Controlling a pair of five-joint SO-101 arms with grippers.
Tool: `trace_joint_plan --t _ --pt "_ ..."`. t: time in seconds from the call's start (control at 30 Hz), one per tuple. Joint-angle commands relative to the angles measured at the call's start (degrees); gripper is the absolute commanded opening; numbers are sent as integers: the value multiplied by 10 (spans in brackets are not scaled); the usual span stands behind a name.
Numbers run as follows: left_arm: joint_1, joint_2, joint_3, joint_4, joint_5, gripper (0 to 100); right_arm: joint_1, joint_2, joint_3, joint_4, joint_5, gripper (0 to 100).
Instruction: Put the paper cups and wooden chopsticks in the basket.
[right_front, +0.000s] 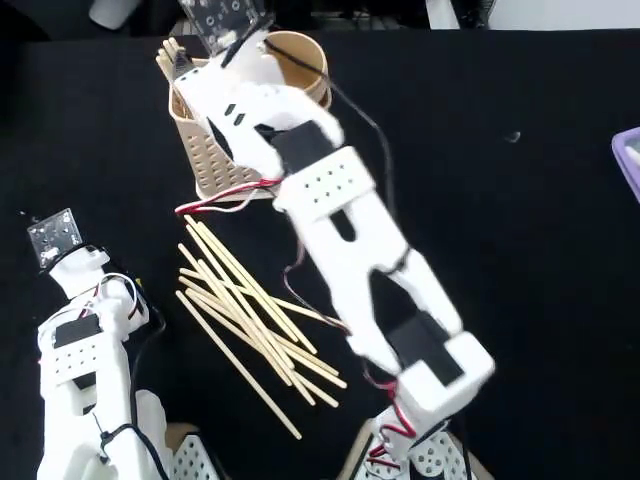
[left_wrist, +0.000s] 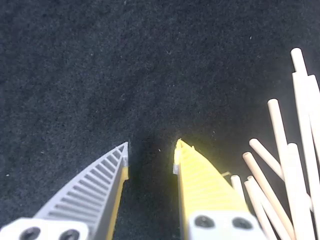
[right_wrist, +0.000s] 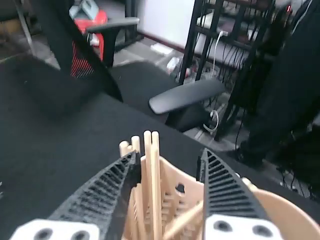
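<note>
the black table (right_front: 520, 260) carries everything. the right arm (right_front: 340, 220) stretches across it from 5 o'clock toward 11 o'clock, where the tan perforated basket (right_front: 215, 160) stands. a paper cup (right_front: 305, 60) sits against the basket's 1 o'clock side; whether it is inside the basket or just beside it i cannot tell. the loose chopsticks (right_front: 250, 310) lie fanned on the table at about 7 o'clock, their upper ends close to the basket. the left arm (right_front: 80, 350) rests at 8 o'clock, and its left gripper (left_wrist: 150, 147) hangs released over bare table just beside that pile. the right gripper (right_wrist: 169, 154) is over the basket with its jaws spread and pinching nothing. a few standing chopsticks (right_wrist: 151, 165) poke up between the jaws, close to one of them. the step in hand looks like letting a bundle go into the basket. to finish it well, the jaws should keep wide and rise straight up, so no finger drags a stick out or tips the light basket. after that, most of the sticks remain to be fetched.
</note>
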Motion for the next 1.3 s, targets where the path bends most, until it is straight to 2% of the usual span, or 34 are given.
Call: trace_joint_plan --t 0.0,0.13,0.23,0.33,0.47,0.57,0.67,0.9,1.13,1.2,1.27 --pt "6 -11 -5 2 -5 152 4 -105 -48 169 -5 178" --pt "6 -11 -4 1 -5 152 -32 -153 -22 389 0 180" --pt "6 -11 -4 0 -5 152 -59 -155 59 449 1 181" --pt "6 -11 -4 0 -5 152 -80 -146 211 392 33 181" --pt "6 -11 -3 0 -5 152 -85 -121 429 188 97 178" --pt "6 -11 -3 0 -5 152 -73 -95 495 91 127 177" --pt "6 -11 -3 -1 -5 152 -69 -44 490 58 135 177" --pt "6 -11 -3 1 -5 152 -69 74 392 56 135 177" --pt "6 -11 -3 1 -5 152 -69 114 371 56 135 173" --pt "6 -11 -3 1 -5 152 -69 114 371 56 136 111" --pt "6 -11 -3 1 -5 152 -68 113 370 57 136 7"
